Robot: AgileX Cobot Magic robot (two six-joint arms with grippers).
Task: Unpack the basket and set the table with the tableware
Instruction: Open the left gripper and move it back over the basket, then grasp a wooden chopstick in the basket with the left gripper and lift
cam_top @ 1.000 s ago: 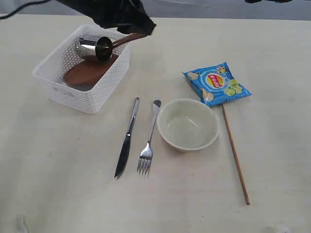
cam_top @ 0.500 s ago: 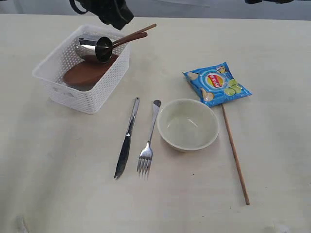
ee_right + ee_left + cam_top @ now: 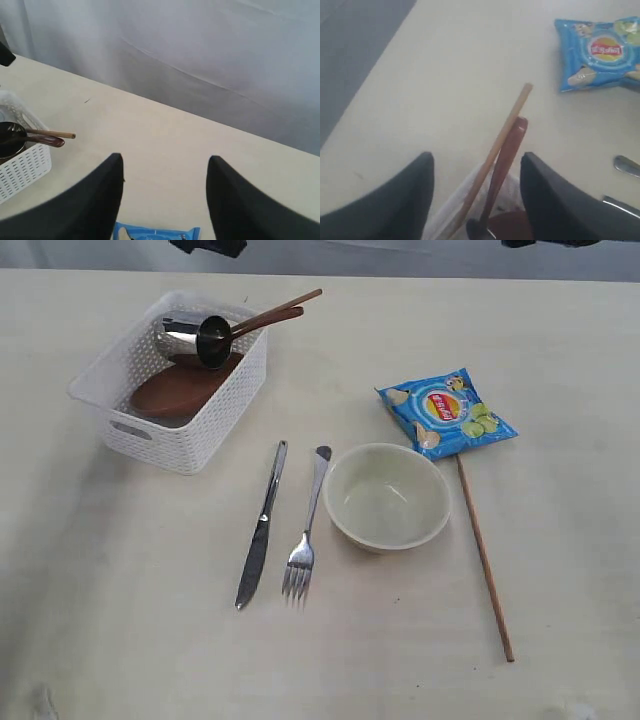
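Exterior view: white rectangular perforated plastic basket (image 3: pixel 165 430) is sitting at the far left of the plain cream-beige table (image 3: pixel 120 640). It is holding a steel cup (image 3: pixel 185 338) lying on its side, a small brown plate (image 3: pixel 175 392), a brown wooden spoon (image 3: pixel 265 318) and one wooden chopstick (image 3: pixel 300 298), both handles sticking out over the rim. The steel knife (image 3: pixel 262 525) and steel fork (image 3: pixel 305 530) are lying side by side just left of the cream round bowl (image 3: pixel 386 497). A second chopstick (image 3: pixel 484 555) is lying to the bowl's right, running out from under the blue chip bag (image 3: pixel 445 412). Both arms are showing only as dark scraps at the top edge.

Left wrist view: left claw (image 3: pixel 476 156) is standing spread, gripping nothing. The spoon handle and chopstick are showing in the gap between its fingers (beyond them, not touched), over the basket rim.

Right wrist view: right claw (image 3: pixel 164 160) is likewise standing spread and empty over bare table, the basket well off to one side and the chip bag showing near the frame edge between its fingers.
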